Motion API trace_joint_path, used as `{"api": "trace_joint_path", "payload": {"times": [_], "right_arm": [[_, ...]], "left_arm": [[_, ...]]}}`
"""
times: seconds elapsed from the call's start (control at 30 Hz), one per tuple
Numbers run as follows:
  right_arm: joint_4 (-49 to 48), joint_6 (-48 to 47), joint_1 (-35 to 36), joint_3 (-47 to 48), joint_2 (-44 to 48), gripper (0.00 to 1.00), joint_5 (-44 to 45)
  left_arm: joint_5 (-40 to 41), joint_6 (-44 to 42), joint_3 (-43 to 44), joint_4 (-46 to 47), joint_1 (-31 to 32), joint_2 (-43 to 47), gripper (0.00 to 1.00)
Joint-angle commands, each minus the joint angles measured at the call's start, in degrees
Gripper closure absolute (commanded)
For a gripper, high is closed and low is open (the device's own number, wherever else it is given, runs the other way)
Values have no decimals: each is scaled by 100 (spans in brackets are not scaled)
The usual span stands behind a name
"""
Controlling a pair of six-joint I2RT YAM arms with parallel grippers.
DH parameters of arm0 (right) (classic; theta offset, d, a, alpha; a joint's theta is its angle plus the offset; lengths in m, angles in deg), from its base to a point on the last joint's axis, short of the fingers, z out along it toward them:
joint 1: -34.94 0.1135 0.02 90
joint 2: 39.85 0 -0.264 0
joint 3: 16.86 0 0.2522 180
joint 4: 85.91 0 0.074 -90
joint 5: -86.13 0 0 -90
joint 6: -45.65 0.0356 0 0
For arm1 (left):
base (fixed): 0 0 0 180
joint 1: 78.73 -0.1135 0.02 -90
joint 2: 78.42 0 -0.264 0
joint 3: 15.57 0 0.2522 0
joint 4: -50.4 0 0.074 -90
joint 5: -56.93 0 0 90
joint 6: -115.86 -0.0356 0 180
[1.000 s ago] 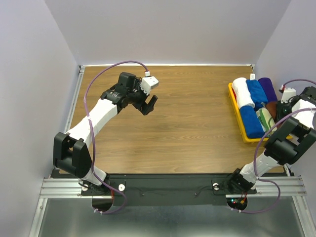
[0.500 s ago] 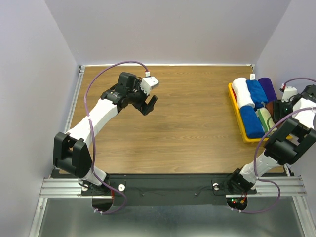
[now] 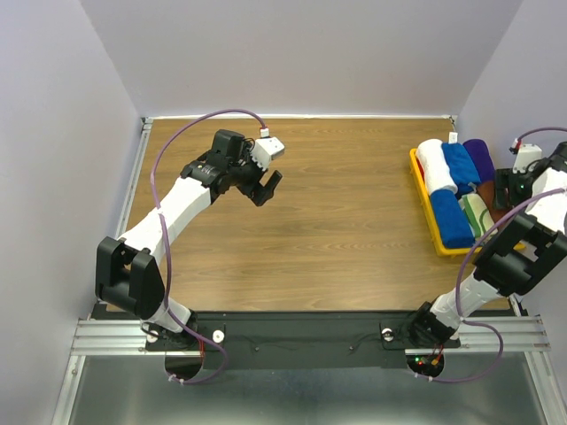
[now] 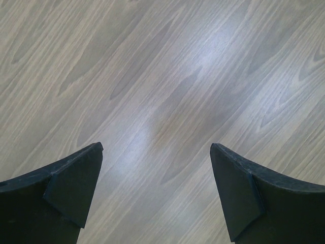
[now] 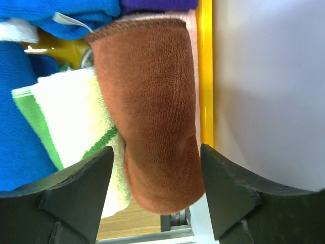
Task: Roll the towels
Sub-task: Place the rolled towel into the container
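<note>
The rust-brown towel (image 5: 152,112) lies rolled at the right side of the yellow tray (image 5: 205,76), against the cream towel with green patches (image 5: 71,117), also rolled. My right gripper (image 5: 156,149) hangs just above the brown roll's near end. It is open, its fingers astride the roll with a small gap on each side. In the top view the right gripper (image 3: 512,186) is over the tray's right side, the brown towel (image 3: 488,189) and cream towel (image 3: 476,211) beside it. My left gripper (image 3: 266,188) is open over bare wood, also (image 4: 156,147).
The tray's rim (image 3: 423,190) sits at the table's right edge, close to the right wall. It also holds a white roll (image 3: 434,166), two blue rolls (image 3: 460,164) (image 3: 450,220) and a purple roll (image 3: 481,158). A pink cloth lies under the brown towel.
My right gripper has opened off the brown towel and pulled back a little toward the right wall. The left arm has not moved.
</note>
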Motion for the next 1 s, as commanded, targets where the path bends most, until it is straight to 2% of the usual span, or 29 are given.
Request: {"api": "trace_joint_path", "payload": {"times": [0.0,0.03,0.07,0.13,0.17,0.2,0.33,0.4,0.5,0.67,0.8,0.97], "right_arm": [[414,57,55,429,299,24,-360],[493,56,73,499,351,23,-517],[624,74,125,535,386,13,-579],[818,92,204,657,500,11,-790],[871,179,327,702,536,1,-843],[889,249,415,746,571,0,-878],[925,837,1135,1088,641,0,-870],[916,1215,1697,1343,598,0,-923],[802,1785,2451,1632,458,0,-1028],[381,2603,3638,1722,281,0,-993],[-59,3026,4526,1178,281,0,-1028],[-910,3404,5695,-199,421,0,-1072]], "left_arm": [[83,-76,-59,170,3,103,1],[91,-67,-59,178,-5,112,1],[196,20,-42,231,-32,155,1],[136,117,-42,336,-172,235,1],[-73,187,-24,450,-425,296,1],[-197,266,-24,538,-558,418,1],[-278,758,46,916,-1068,630,1],[-23,733,396,663,-1139,604,1],[-233,680,678,337,-1463,621,1],[-689,619,329,214,-2095,929,1],[-778,698,-224,266,-2404,1245,1],[-1262,768,-945,310,-2704,1526,1]]}}
